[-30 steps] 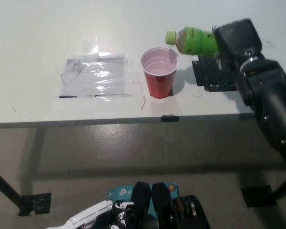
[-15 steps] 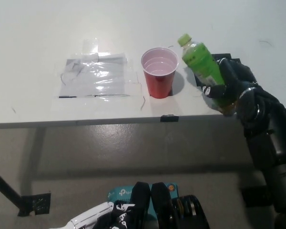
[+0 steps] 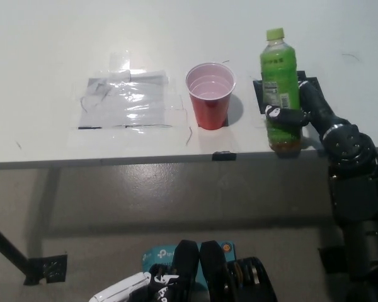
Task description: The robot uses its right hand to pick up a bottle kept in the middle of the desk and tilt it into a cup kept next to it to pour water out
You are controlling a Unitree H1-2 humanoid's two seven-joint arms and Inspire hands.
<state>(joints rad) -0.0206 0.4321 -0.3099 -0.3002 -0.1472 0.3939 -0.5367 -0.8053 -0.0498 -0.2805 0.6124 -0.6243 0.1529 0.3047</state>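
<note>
Since the earlier frames the green bottle (image 3: 280, 88) has been swung from lying nearly level, cap over the cup, through a slant, to fully upright. It is now seen just to the right of the red cup (image 3: 210, 94), near the desk's front edge, cap at top. Whether its base is resting on the desk (image 3: 44, 50) or is held just clear of it cannot be told.

The bottle is gripped by the black right hand (image 3: 296, 113), whose dark fingers (image 3: 283, 116) are wrapped around the lower body below the label, closed on it from the right side. The black forearm is seen running down and to the right, off the desk edge.

The cup is seen standing upright and open, apart from the bottle; a pale interior is shown, and liquid inside cannot be confirmed. A black marked patch (image 3: 264, 94) on the desk is partly hidden behind the bottle.

To the left of the cup, a sheet of clear taped-down plastic (image 3: 126, 100) is noted lying flat on the white surface.

The white left hand (image 3: 123, 289) is seen resting low at the bottom edge, left of centre, well away from the desk; only a small part is shown, and the state of its fingers cannot be told.
</note>
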